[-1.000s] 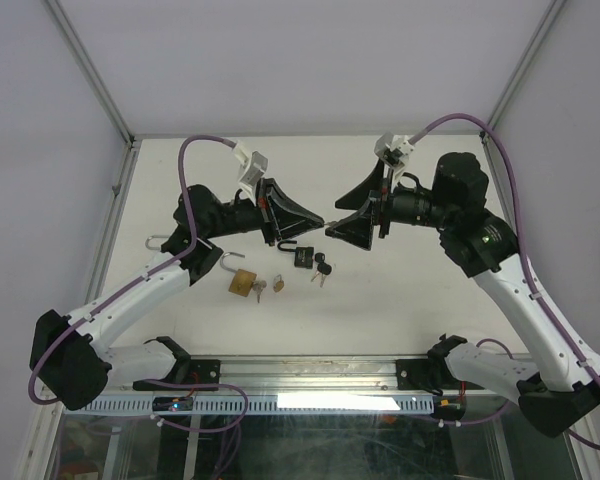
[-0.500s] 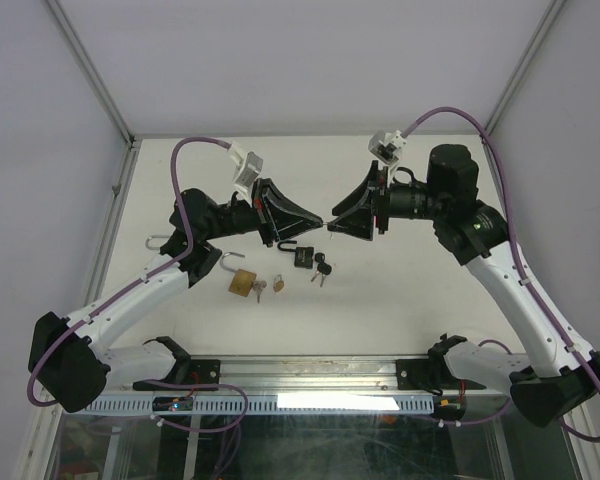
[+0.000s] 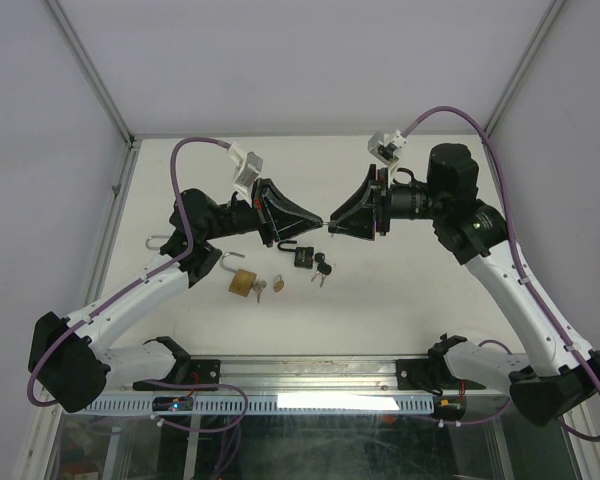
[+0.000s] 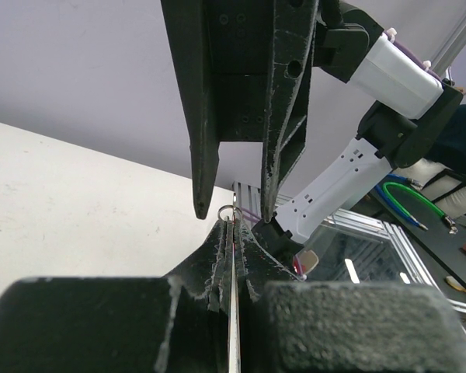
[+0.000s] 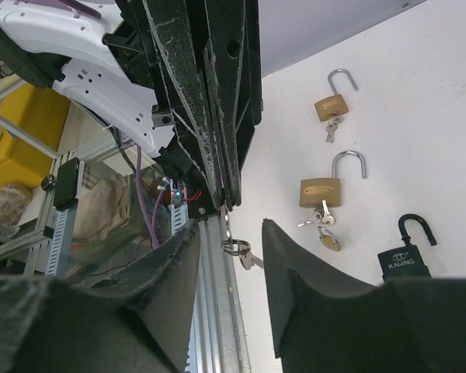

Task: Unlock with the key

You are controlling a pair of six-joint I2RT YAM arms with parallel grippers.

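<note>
From above, the left hand (image 3: 317, 226) and right hand (image 3: 331, 222) met tip to tip near the black square padlock (image 3: 302, 256) on the white tabletop (image 3: 400, 300). The left wrist view showed its hand clamped on a thin silver key (image 4: 233, 311). The right wrist view showed open jaws straddling the key's small ring (image 5: 234, 247). This looked like a handover; next, the right hand must pinch the ring end squarely.

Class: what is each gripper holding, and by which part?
The left gripper pinches a key along its flat body between shut fingers, its ring sticking out. The right gripper holds nothing: its fingers stand apart either side of that ring.
</note>
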